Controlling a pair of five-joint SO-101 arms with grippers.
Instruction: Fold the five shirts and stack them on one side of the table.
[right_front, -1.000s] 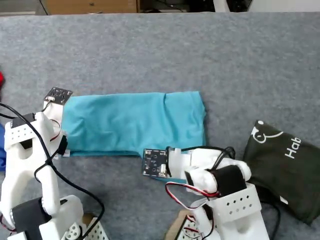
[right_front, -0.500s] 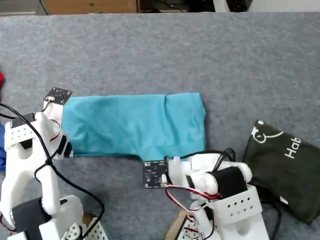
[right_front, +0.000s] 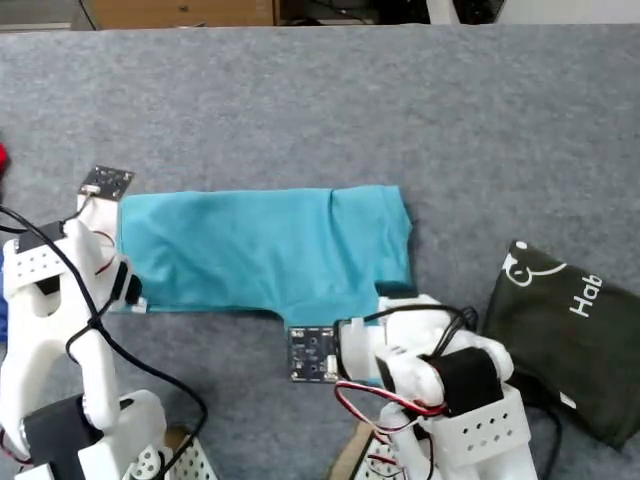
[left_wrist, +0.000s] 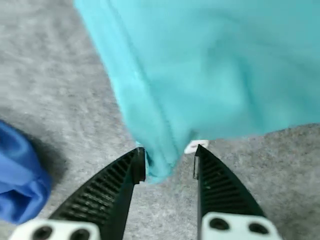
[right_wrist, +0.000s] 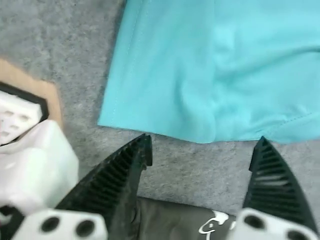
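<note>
Roughly mid-bench, teal shirt (right_front: 265, 250) lies flat as long folded strip on grey felt-like bench (right_front: 300, 100).

- Left gripper (left_wrist: 167, 165): at shirt's left end, fingers partly apart, folded edge of cloth between them.
- Right gripper (right_wrist: 202, 150): fingers spread wide, holding nothing, over bare felt just off shirt's near edge.
- Black folded shirt (right_front: 570, 340) with white print at bench's right side, apart from teal one.
- Blue cloth (left_wrist: 20, 180) near left gripper.
- Wooden furniture (right_front: 180, 12) beyond bench's far edge.
</note>
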